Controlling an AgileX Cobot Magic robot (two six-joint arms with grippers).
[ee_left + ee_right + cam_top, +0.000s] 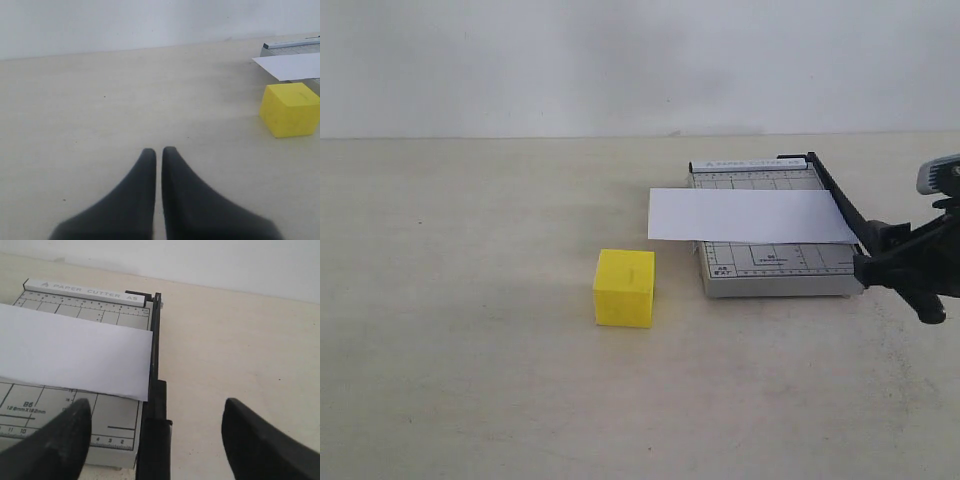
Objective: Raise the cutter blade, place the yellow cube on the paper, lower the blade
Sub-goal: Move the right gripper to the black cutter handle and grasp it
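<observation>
The yellow cube point(624, 288) sits on the table, left of and nearer than the grey cutter base point(775, 272). The white paper point(750, 215) lies across the base and overhangs its left side. The cutter blade point(840, 205) lies down along the base's right edge. My right gripper point(876, 262) is at the blade's handle end. In the right wrist view that gripper point(156, 405) is open, its fingers either side of the handle point(155, 440) and apart from it. My left gripper point(158, 150) is shut on nothing, well short of the cube point(290, 110); it is out of the exterior view.
A pale wall point(640, 60) rises behind the table's far edge. Bare tabletop point(450, 300) spreads left of the cube. The paper point(292, 65) and the base's ruler bar point(292, 46) show beyond the cube in the left wrist view.
</observation>
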